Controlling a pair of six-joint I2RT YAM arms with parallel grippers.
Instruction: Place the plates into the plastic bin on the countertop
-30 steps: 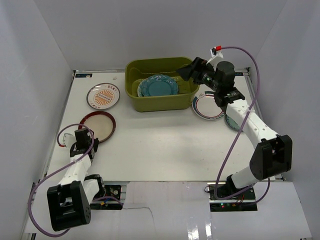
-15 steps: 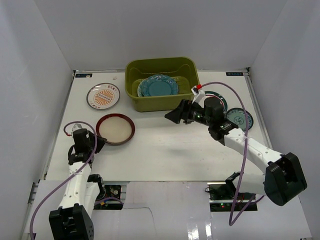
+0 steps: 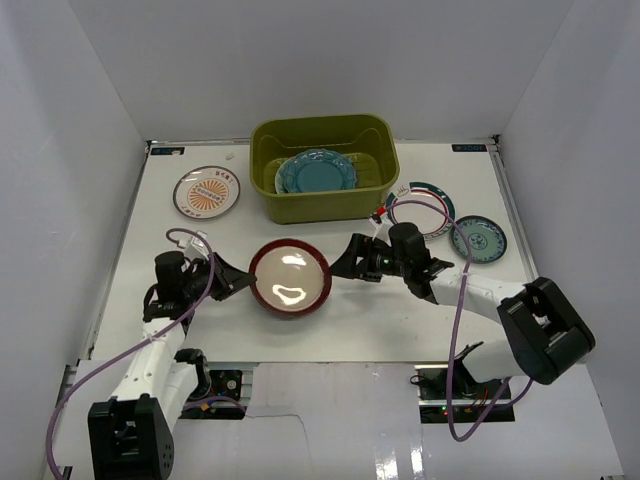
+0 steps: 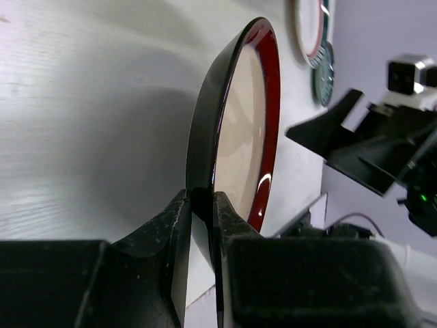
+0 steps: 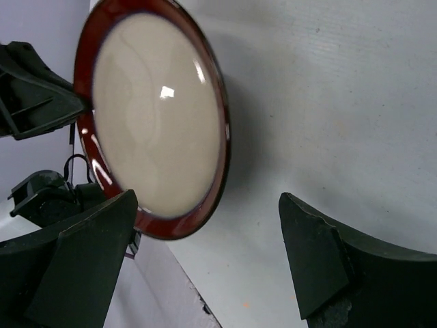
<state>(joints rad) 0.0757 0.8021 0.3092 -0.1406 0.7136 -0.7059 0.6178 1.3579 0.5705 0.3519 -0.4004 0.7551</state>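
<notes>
My left gripper (image 3: 237,280) is shut on the rim of the dark red plate (image 3: 290,278) with a cream centre, holding it tilted just above the countertop (image 3: 330,325) at front centre. In the left wrist view the rim sits pinched between the two fingers (image 4: 167,232). My right gripper (image 3: 343,264) stands open just right of the plate, facing it and apart from it; the plate (image 5: 153,116) fills that wrist view's upper left. The olive plastic bin (image 3: 320,208) at the back holds a teal scalloped plate (image 3: 316,172).
An orange sunburst plate (image 3: 207,191) lies at the back left. A ring-rimmed white plate (image 3: 432,200) and a small teal plate (image 3: 478,238) lie right of the bin, behind my right arm. White walls enclose the countertop.
My left arm has carried the dark red plate from the left side to front centre and tilted it up. The right arm swung down from the bin to face the plate.
</notes>
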